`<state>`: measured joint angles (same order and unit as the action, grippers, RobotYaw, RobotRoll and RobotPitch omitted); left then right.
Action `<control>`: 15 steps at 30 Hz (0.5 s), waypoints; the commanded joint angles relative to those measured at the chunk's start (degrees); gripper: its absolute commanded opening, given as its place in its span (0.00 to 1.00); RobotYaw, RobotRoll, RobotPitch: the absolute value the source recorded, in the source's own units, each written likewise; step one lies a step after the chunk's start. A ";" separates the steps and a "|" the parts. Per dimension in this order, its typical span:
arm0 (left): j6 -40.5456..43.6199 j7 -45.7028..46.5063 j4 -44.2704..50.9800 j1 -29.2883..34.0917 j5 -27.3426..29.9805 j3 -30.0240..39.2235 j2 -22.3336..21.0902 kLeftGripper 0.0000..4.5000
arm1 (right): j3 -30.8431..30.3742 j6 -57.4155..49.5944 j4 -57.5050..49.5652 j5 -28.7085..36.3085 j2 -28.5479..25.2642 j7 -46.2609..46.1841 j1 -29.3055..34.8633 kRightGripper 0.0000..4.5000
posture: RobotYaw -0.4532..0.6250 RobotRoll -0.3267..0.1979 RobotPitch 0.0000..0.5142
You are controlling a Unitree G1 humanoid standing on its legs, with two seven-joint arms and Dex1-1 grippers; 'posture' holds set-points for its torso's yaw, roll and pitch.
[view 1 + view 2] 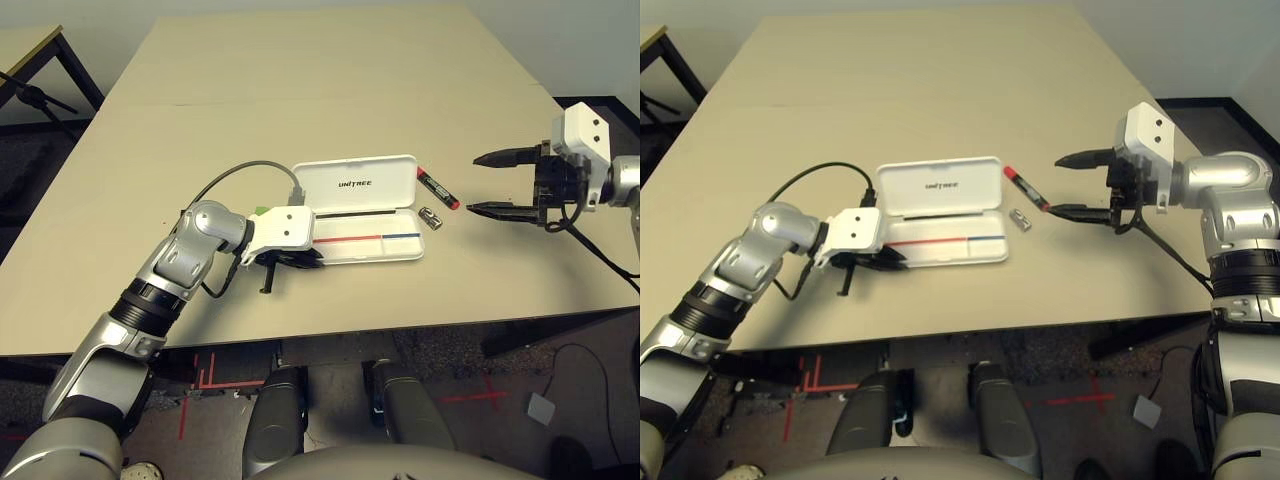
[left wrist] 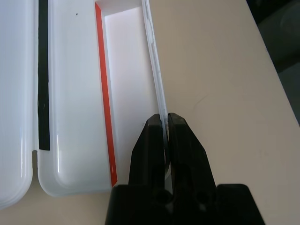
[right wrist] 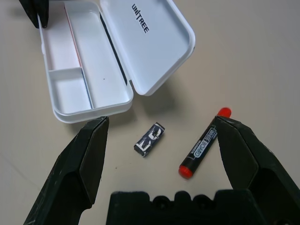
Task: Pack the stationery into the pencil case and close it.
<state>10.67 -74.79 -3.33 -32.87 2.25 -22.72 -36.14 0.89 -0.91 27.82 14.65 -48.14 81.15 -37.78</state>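
At the pencil case's front wall, the left gripper is pinched shut on the thin rim, steadying the open tray. Beyond the case's far end, the right gripper hovers spread wide above the red marker and small block, both lying just beside the lid. If that descent nudges either one, it could slide away across the table.

Between my wide-spread right gripper I see a red marker, small block, and open pencil case.
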 commanded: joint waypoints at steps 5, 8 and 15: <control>-0.40 0.64 -0.37 0.82 -0.96 -0.87 0.16 0.01 | 1.31 -0.41 -1.74 1.10 -0.71 -0.54 0.92 1.00 | 0.32 0.62 0.21; -0.37 1.01 -1.02 1.05 -1.26 -0.87 0.10 0.01 | 1.22 -0.39 -1.85 1.19 -0.64 -0.74 1.05 1.00 | 0.32 0.62 0.21; 0.90 1.30 -1.63 0.99 -1.28 -0.50 -0.19 0.01 | 0.76 -0.20 -1.62 1.04 -0.36 -1.35 1.00 1.00 | 0.33 0.62 0.21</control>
<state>11.20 -73.91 -5.09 -32.48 1.56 -23.16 -36.14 0.96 -1.02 26.95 15.54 -48.38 79.95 -37.12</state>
